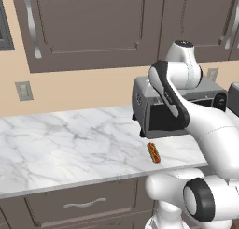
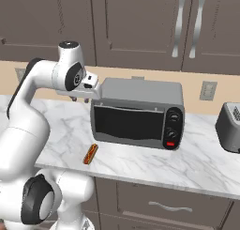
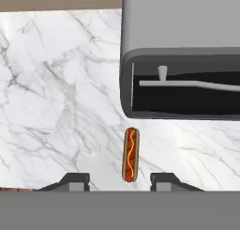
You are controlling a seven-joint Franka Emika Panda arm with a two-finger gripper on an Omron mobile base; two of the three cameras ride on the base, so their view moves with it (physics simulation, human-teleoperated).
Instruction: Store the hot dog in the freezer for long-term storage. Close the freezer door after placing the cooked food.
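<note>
The hot dog (image 1: 153, 152) (image 2: 90, 154) (image 3: 131, 155), a small red sausage in a tan bun with a yellow squiggle, lies on the marble counter (image 1: 70, 144) just in front of the toaster oven's left corner. My gripper (image 2: 79, 99) (image 3: 119, 178) hangs well above the counter, pointing down, over the hot dog. Its fingertips (image 3: 77, 179) stand wide apart with nothing between them, so it is open. The freezer and the freezer door are out of view.
A grey toaster oven (image 2: 136, 114) (image 1: 154, 102) (image 3: 183, 22) stands on the counter close behind the hot dog. A toaster (image 2: 229, 128) sits at the far right. Dark wall cabinets (image 2: 140, 22) hang above, drawers (image 1: 84, 204) lie below the counter edge.
</note>
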